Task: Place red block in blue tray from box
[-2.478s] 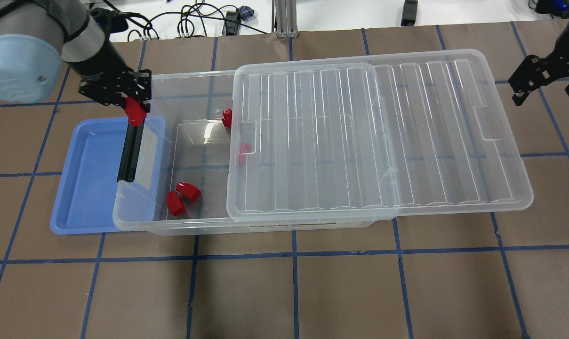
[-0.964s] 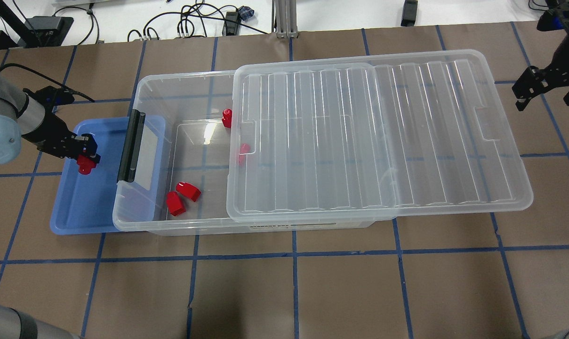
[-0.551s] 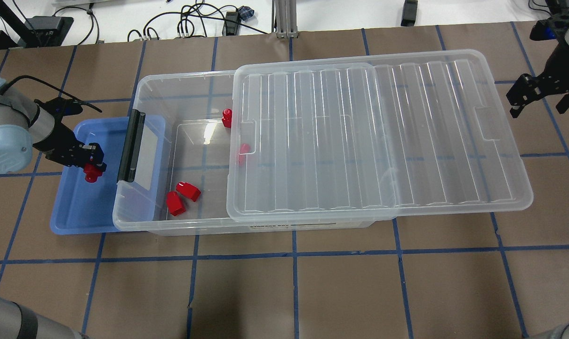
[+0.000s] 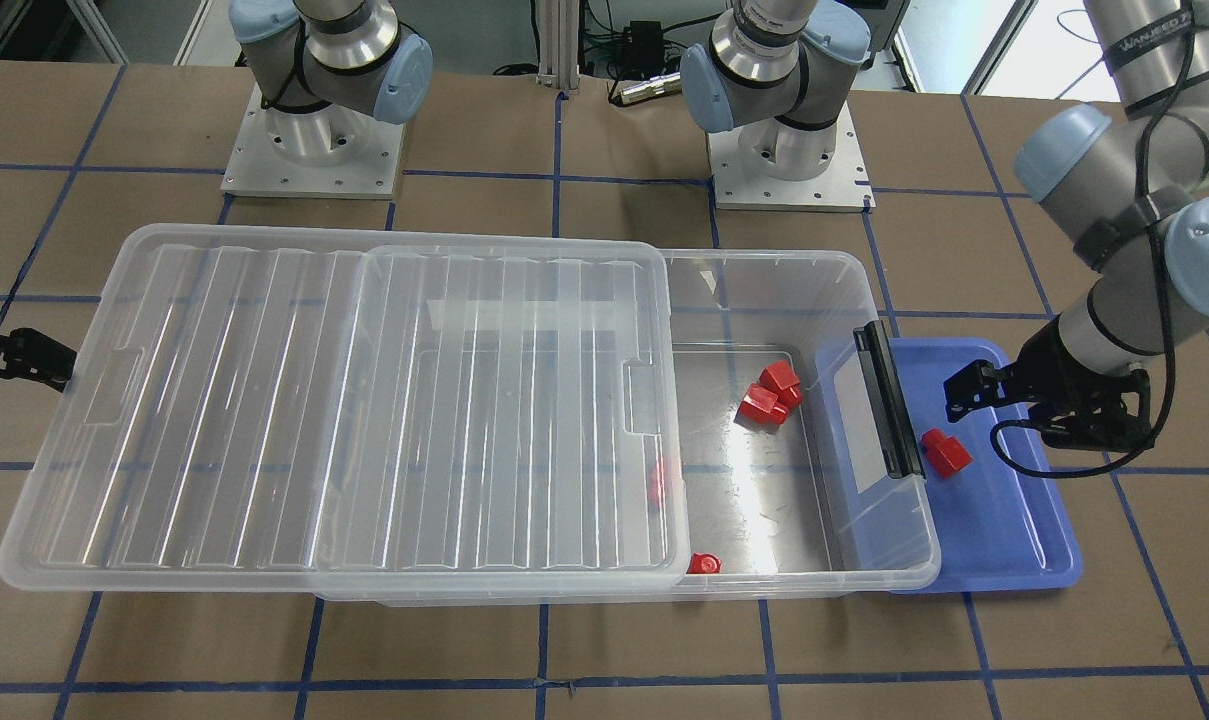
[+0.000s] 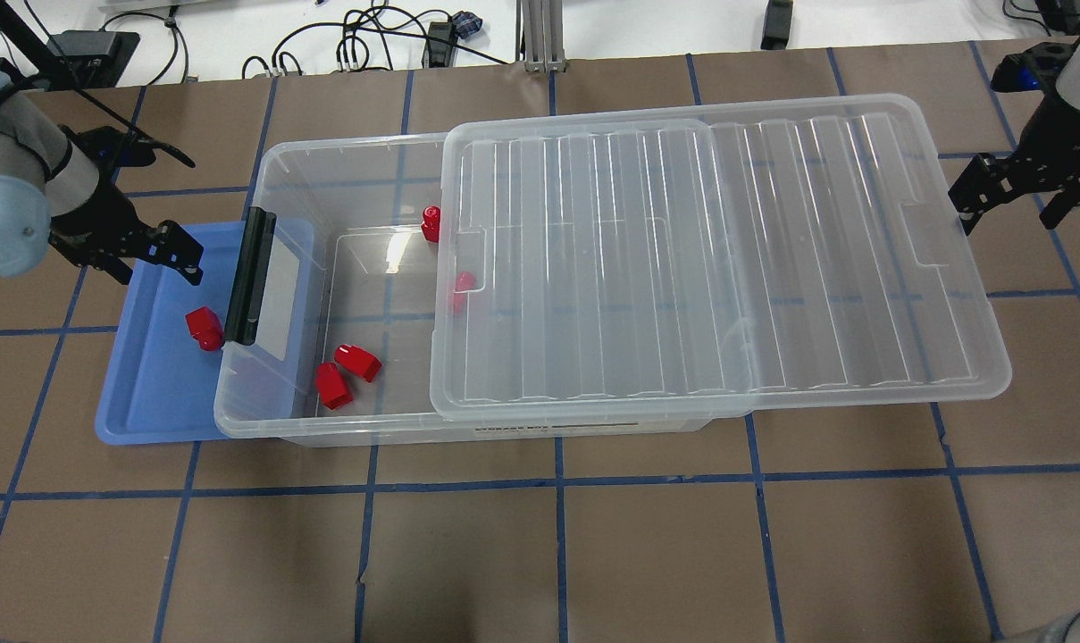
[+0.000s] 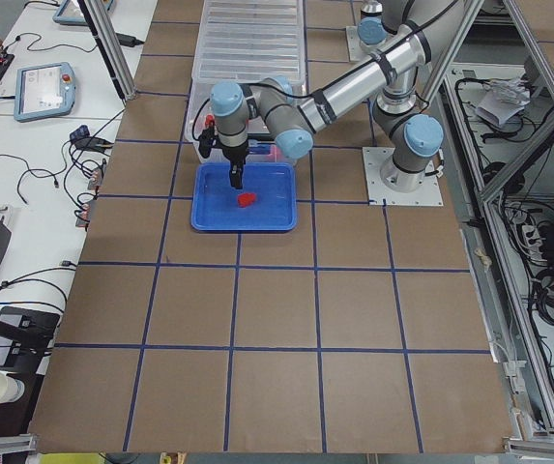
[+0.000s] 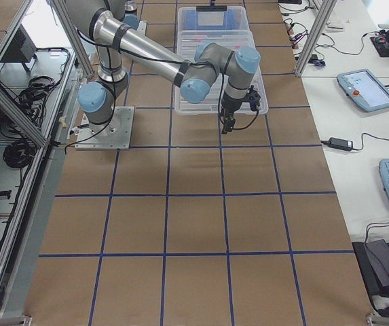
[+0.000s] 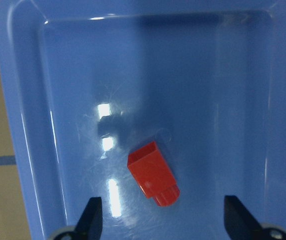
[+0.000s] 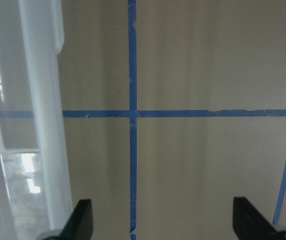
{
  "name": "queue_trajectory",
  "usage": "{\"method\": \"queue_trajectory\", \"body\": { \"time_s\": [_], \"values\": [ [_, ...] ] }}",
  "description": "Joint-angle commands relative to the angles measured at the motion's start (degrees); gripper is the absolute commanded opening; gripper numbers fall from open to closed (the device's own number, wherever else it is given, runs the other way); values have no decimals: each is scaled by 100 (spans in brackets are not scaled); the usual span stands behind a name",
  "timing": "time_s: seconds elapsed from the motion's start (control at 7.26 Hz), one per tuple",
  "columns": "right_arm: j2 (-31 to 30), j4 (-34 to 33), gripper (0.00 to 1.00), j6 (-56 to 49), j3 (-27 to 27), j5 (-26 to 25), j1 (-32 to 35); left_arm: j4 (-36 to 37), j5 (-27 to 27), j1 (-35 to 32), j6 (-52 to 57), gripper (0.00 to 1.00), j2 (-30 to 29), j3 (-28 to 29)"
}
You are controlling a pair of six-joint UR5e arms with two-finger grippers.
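Note:
The red block [image 5: 205,328] lies on its side in the blue tray [image 5: 160,393], close to the box's black latch bar [image 5: 249,277]. It also shows in the left wrist view [image 8: 153,174] and the front view [image 4: 944,452]. My left gripper [image 5: 182,263] is open and empty above the tray, just behind the block; the wrist view shows its gripper [image 8: 163,225] with jaws spread wide above the block. The clear box [image 5: 361,152] overlaps the tray's right side. My right gripper [image 5: 1008,214] is open and empty beside the lid's right end.
The ribbed lid [image 5: 718,250] is slid to the right and leaves the box's left part uncovered. Several other red pieces lie inside: two together [image 5: 343,375], one at the far wall [image 5: 431,223], one under the lid's edge [image 5: 461,286]. Cables lie beyond the table's far edge.
My left gripper carried the red block from over the box's end to the tray, opened and drew back upward. The block now lies loose in the tray. My right gripper shifted slightly toward the lid.

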Motion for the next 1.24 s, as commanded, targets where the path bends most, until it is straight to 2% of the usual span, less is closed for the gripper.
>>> {"method": "queue_trajectory", "body": {
  "time_s": [0.0,0.14,0.41,0.55,1.1],
  "values": [
    [-25,9,100,47,14,20,31,-1690,72,-706,-955,100,464,1051],
    [-26,44,100,222,5,20,84,-1915,55,-1162,-1476,100,631,1282],
    [-43,53,100,460,14,37,294,-1943,63,-1902,-2032,100,878,1346],
    [-52,71,100,696,14,316,365,-1952,46,-2148,-2226,100,975,1268],
    [-70,71,100,1662,14,398,988,-1899,-25,-2212,-2272,100,993,1223]
  ]
}}
